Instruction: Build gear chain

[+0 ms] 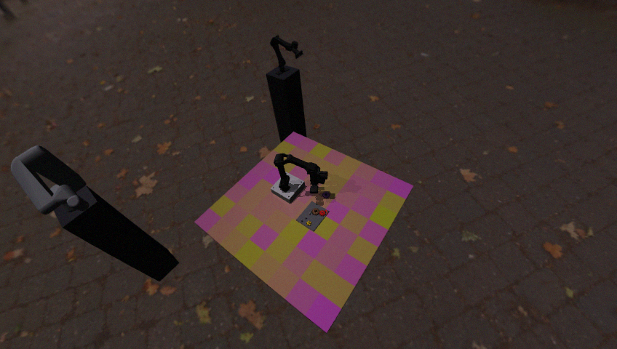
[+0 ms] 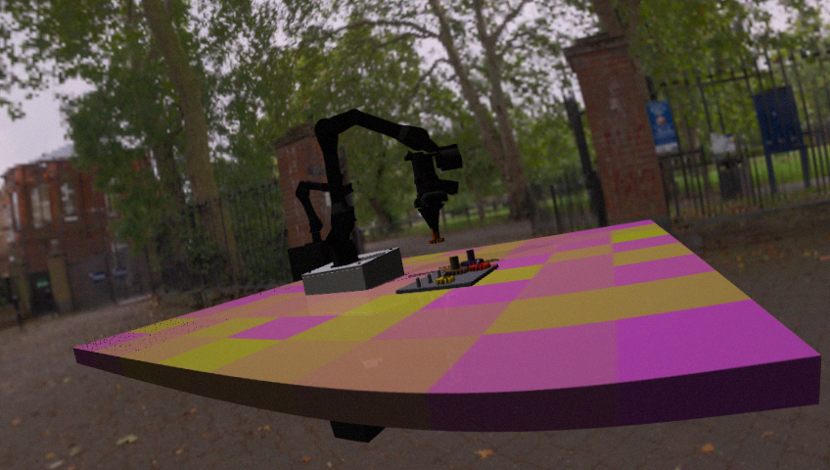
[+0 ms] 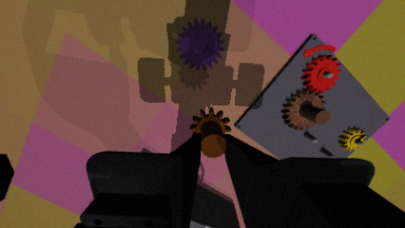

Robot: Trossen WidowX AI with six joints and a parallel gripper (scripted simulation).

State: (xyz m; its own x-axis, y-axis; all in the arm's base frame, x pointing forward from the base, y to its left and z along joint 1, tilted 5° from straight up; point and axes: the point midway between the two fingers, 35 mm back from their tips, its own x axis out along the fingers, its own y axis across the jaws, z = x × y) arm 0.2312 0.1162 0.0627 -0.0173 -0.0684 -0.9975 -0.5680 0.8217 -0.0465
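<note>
The grey board (image 1: 306,215) (image 2: 407,289) (image 3: 266,121) looks matt and smooth; 1 purple gear (image 3: 200,45) looks like matt plastic.

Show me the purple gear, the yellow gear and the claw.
Purple gear (image 3: 200,45): wrist view, on its body inside the teeth.
Yellow gear (image 3: 351,140) (image 1: 308,223): wrist and top views, on its face.
Claw (image 3: 212,139): wrist view, midway between its fingertips.
</note>
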